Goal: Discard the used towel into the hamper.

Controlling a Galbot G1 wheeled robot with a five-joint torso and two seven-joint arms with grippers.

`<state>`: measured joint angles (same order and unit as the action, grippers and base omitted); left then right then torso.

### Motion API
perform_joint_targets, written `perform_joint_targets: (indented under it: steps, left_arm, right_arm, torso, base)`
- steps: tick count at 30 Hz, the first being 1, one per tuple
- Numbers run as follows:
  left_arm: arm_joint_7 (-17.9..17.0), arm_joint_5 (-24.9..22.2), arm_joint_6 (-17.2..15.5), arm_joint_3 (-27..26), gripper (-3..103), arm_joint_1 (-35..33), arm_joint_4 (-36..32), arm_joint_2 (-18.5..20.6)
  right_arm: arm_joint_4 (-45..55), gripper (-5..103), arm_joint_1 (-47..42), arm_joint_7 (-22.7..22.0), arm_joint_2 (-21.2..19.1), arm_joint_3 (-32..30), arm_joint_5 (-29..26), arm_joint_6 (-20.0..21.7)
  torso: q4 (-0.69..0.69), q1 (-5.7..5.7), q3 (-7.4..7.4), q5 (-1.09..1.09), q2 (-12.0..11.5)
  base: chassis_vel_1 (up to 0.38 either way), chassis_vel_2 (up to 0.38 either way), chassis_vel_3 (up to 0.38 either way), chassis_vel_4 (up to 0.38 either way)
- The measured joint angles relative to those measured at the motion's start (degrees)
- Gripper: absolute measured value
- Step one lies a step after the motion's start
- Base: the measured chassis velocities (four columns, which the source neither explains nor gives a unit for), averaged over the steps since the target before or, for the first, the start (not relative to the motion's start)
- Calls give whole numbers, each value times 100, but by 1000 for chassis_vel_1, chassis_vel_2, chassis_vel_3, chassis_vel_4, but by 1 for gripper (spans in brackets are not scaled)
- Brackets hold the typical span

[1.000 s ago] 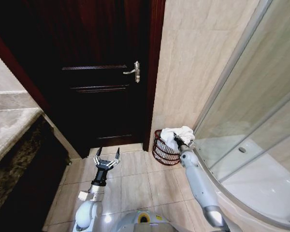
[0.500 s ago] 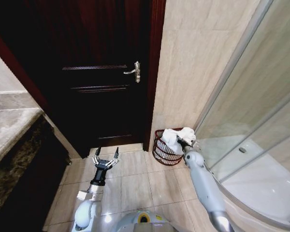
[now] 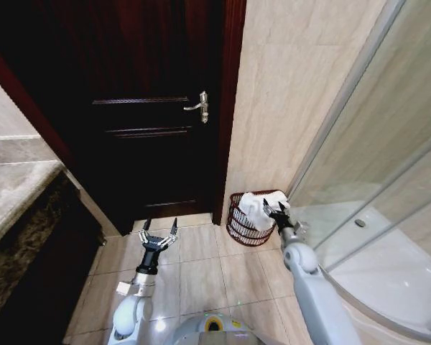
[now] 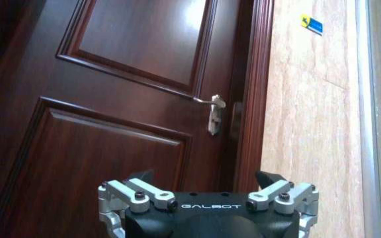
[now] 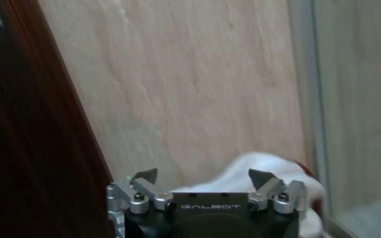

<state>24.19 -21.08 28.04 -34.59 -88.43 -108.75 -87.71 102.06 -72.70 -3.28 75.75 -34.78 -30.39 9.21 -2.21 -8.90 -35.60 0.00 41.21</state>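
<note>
Towel [image 3: 254, 207] — white, soft, crumpled cloth — lies heaped in the small reddish-brown ribbed wire hamper [image 3: 238, 226] by the beige tiled wall, just right of the dark wooden door [image 3: 147, 129]. Right gripper [image 3: 276, 209] hovers just beside it, fingers spread, released. Left gripper [image 3: 159, 236] hangs low over the glossy floor tiles [image 3: 201, 277] — fingers splayed, empty.

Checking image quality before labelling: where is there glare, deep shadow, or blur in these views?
Head view: the upper door sinks into deep shadow; straight wall edges lean from lens distortion. Left wrist view: a bright glare patch sits on the upper door panel. Right wrist view: the towel beyond the right end effector looks soft and blurred.
</note>
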Motion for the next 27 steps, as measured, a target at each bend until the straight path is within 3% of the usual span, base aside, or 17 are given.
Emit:
perform_joint_targets:
  steps: [4,10,13,27]
  left_arm:
    - [0,-29,4,11,100,8,14,3]
    - [-1,-66,5,11,100,26,45,14]
    - [0,-68,5,24,100,39,54,20]
    - [6,-71,9,31,100,56,64,33]
  right_arm:
    - [153,100,-387,95,106,-123,88,-340]
    - [578,100,-1016,591,587,-349,831,-1271]
    - [647,100,-1108,716,672,-397,961,-1435]
    - [634,100,-1096,739,720,-391,1032,-1474]
  torso:
    - [0,0,0,1,0]
    - [0,0,0,-1,0]
    - [0,0,0,-1,0]
    - [0,0,-1,-1,0]
  base:
    - [0,0,0,0]
    - [0,0,0,0]
    - [0,0,0,0]
    - [-35,35,37,-40]
